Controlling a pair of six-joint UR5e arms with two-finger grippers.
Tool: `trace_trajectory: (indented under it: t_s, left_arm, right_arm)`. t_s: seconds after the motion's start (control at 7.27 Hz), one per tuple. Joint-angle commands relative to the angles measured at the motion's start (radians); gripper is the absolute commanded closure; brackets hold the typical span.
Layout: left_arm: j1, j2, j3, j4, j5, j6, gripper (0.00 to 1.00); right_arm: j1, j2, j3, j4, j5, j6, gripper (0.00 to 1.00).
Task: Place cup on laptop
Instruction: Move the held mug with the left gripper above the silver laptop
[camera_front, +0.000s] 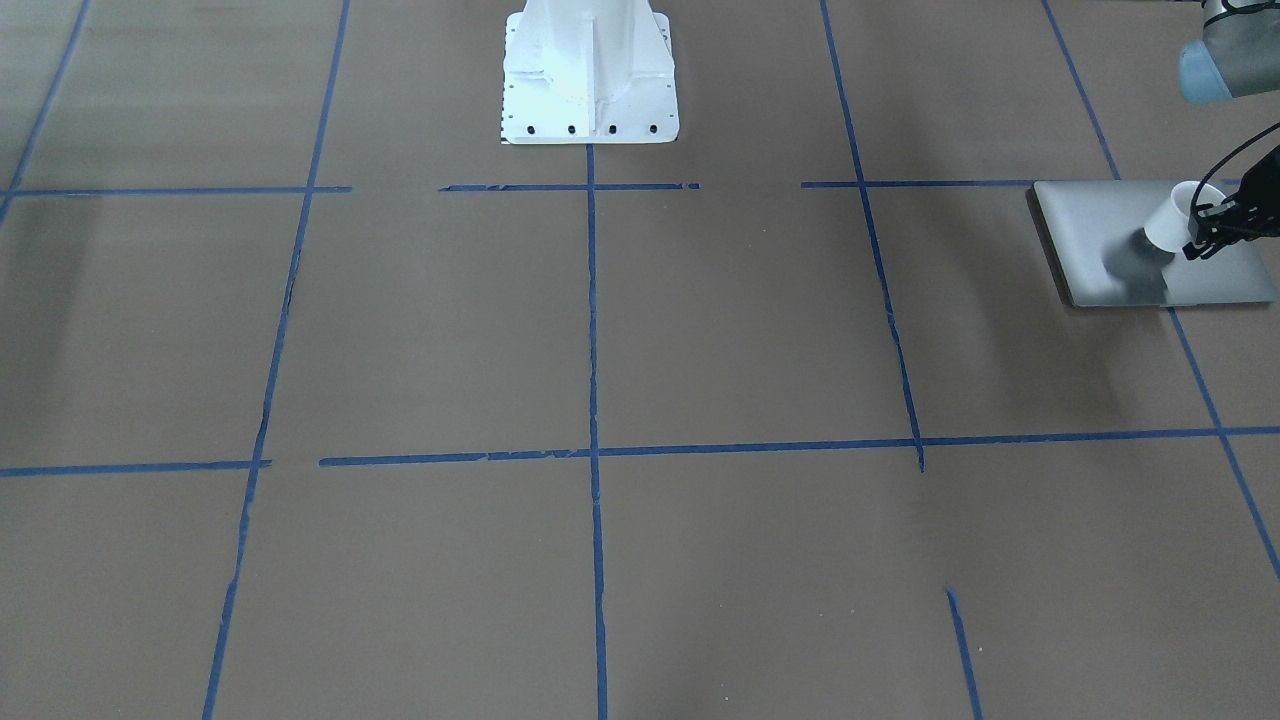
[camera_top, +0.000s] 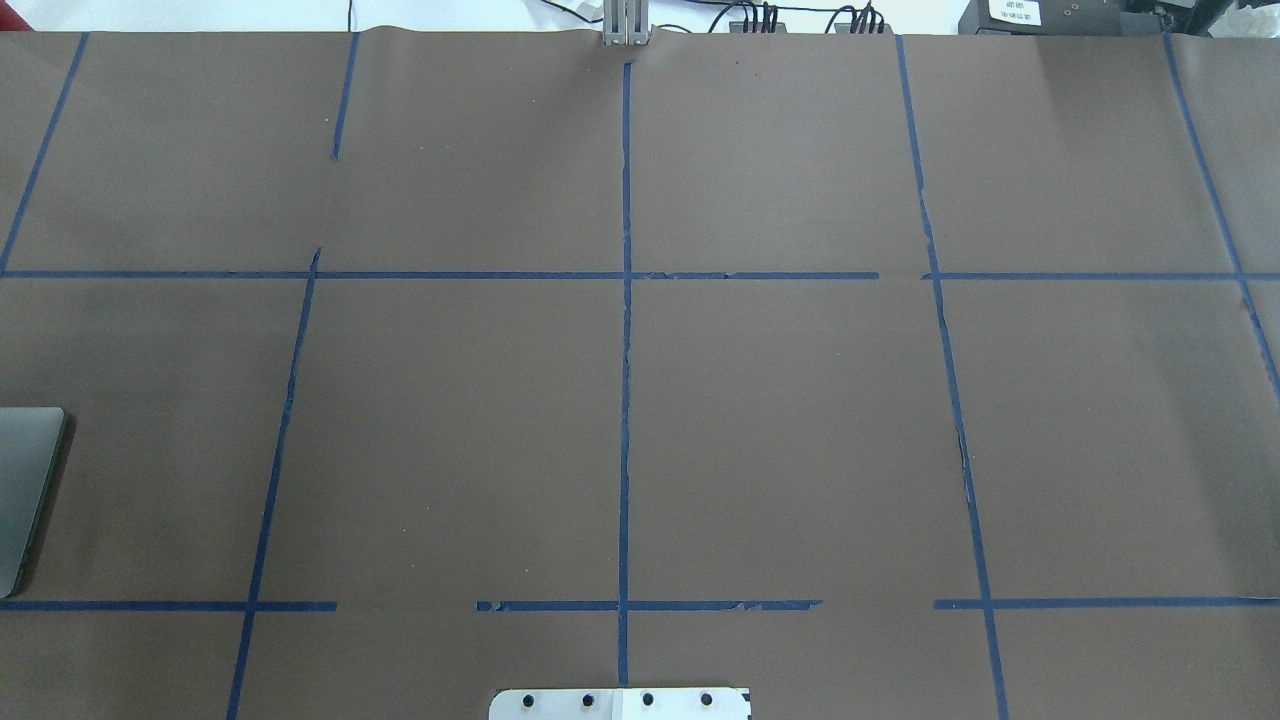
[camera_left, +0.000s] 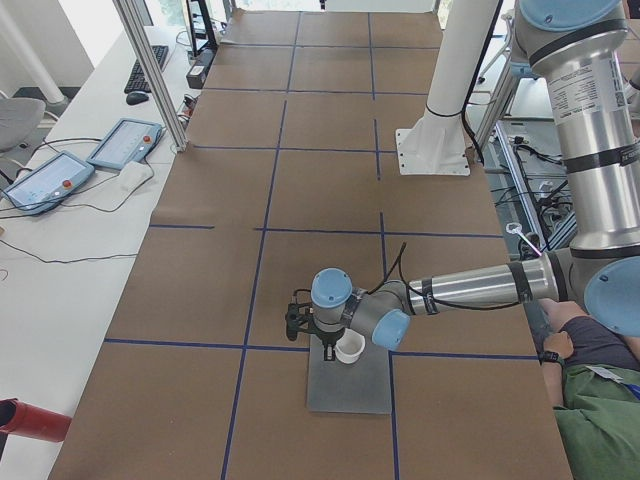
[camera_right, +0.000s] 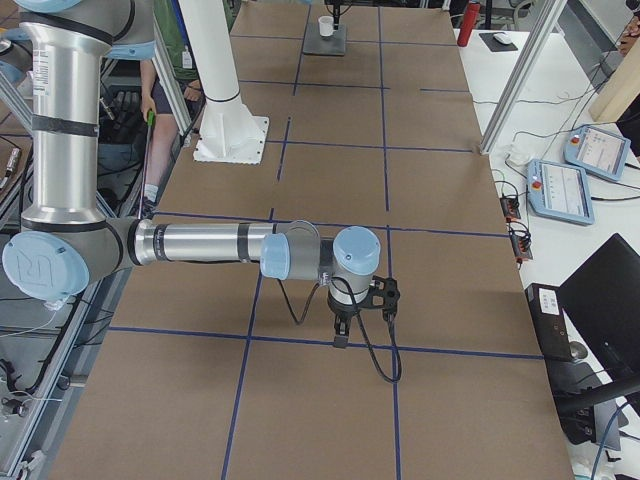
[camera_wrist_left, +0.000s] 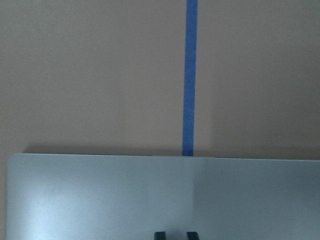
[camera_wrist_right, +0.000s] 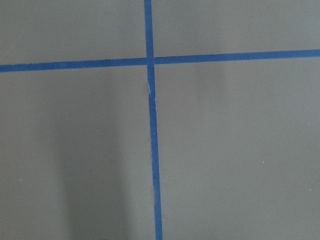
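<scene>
The silver-grey laptop (camera_front: 1120, 225) lies closed and flat at the table's end on my left; its corner shows in the overhead view (camera_top: 25, 490). The small white cup (camera_front: 1172, 222) stands upright over the lid, its shadow right beside its base. I cannot tell whether it touches the lid. My left gripper (camera_front: 1205, 238) reaches down at its rim, shut on the cup's wall. In the exterior left view the cup (camera_left: 350, 348) sits beside the gripper over the laptop (camera_left: 350, 385). The left wrist view shows only the lid (camera_wrist_left: 100, 200), taped table and two close fingertips (camera_wrist_left: 160, 234). My right gripper (camera_right: 343, 335) hangs over bare table; I cannot tell whether it is open.
The white robot pedestal (camera_front: 590, 70) stands at the table's back middle. Blue tape lines (camera_front: 592, 450) grid the brown table. Two control tablets (camera_right: 565, 185) lie on the side bench. A seated person (camera_left: 600, 400) is beside the robot at the left end.
</scene>
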Motion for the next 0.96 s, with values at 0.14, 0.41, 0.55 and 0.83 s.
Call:
trace_trajectory:
  t_s: [0.14, 0.41, 0.55, 0.83]
  left_arm:
    - [0.003, -0.004, 0.012, 0.0, -0.003, 0.002, 1.0]
    - [0.005, -0.005, 0.019, 0.0, -0.003, 0.002, 1.0]
    - [0.005, -0.005, 0.023, -0.005, -0.003, 0.004, 1.0]
    - [0.005, -0.008, 0.027, -0.003, -0.008, 0.009, 0.28]
  right_arm:
    - [0.0, 0.0, 0.0, 0.0, 0.0, 0.0, 0.0]
    - [0.0, 0.0, 0.0, 0.0, 0.0, 0.0, 0.0]
    - [0.0, 0.0, 0.0, 0.0, 0.0, 0.0, 0.0]
    - [0.0, 0.0, 0.0, 0.0, 0.0, 0.0, 0.0]
